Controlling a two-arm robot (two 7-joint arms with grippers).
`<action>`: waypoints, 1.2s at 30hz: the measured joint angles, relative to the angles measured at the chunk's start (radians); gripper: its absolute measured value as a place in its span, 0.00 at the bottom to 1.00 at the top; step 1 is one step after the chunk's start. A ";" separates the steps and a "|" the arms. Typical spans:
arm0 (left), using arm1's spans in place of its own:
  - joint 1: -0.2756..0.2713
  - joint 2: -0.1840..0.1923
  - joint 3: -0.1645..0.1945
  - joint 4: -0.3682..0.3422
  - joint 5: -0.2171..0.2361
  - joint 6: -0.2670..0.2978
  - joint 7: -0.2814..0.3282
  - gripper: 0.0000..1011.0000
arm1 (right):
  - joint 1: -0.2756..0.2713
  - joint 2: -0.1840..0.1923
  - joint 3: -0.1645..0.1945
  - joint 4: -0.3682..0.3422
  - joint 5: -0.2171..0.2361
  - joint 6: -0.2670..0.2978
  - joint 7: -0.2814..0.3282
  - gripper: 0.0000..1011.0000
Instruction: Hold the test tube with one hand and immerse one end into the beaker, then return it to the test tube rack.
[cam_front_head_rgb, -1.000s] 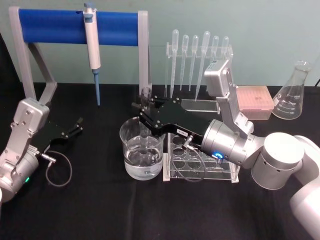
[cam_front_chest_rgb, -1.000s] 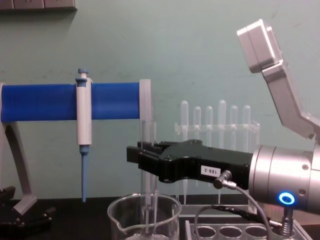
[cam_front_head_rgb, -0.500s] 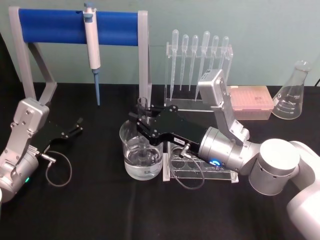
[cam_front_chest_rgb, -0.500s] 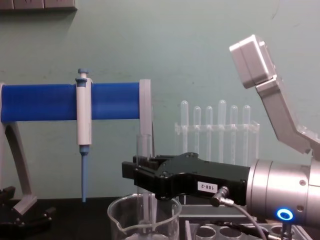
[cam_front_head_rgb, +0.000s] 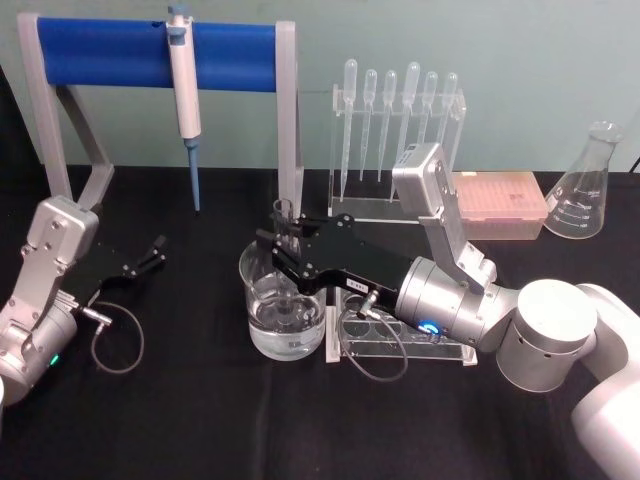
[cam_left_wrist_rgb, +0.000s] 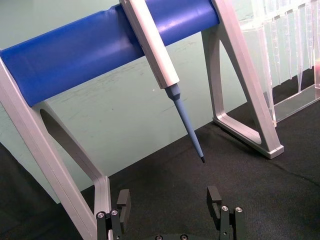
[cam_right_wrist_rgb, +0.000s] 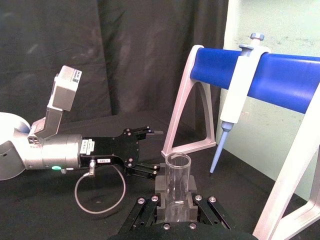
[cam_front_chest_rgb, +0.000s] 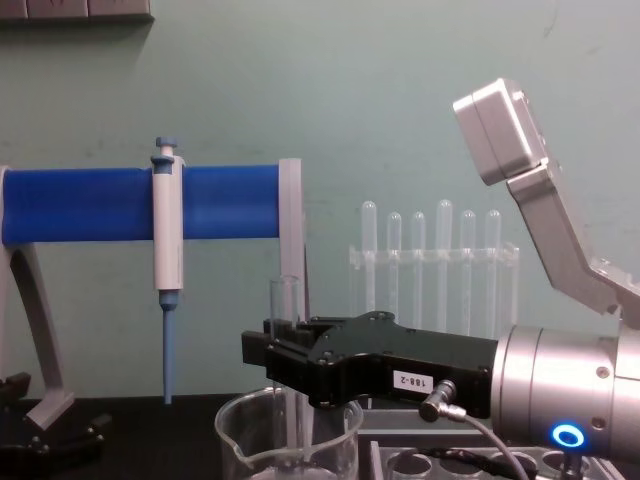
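Above the beaker (cam_front_head_rgb: 252, 292) in the head view, the right gripper (cam_front_head_rgb: 284, 246) pinches the upright test tube (cam_front_head_rgb: 284, 212), whose lower end is inside the glass. The left gripper (cam_front_head_rgb: 149, 256) rests on the black worktop (cam_front_head_rgb: 180, 400), well apart. In the left wrist view, its fingers (cam_left_wrist_rgb: 216, 196) stand spread. In the right wrist view, the tube's open rim rises above the clamping fingers. In the chest view, the tube passes below the beaker's rim.

Chest view cuts the beaker (cam_front_chest_rgb: 232, 440) off at the bottom edge, so you can't tell how deep the test tube (cam_front_chest_rgb: 285, 300) goes. In the head view the right gripper (cam_front_head_rgb: 280, 243) covers the tube's middle. That arm's wrist also hides a good chunk of the test tube rack (cam_front_head_rgb: 462, 350).
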 joint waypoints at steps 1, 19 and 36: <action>0.000 0.000 0.000 0.000 0.000 0.000 0.000 0.99 | 0.000 0.000 0.000 0.000 0.000 0.000 0.000 0.22; 0.000 0.000 0.000 0.000 0.000 0.000 0.000 0.99 | 0.001 0.001 0.000 -0.001 0.001 0.000 -0.001 0.22; 0.000 0.000 0.000 0.000 0.000 0.000 0.000 0.99 | 0.001 0.001 0.000 -0.001 0.002 0.000 -0.001 0.22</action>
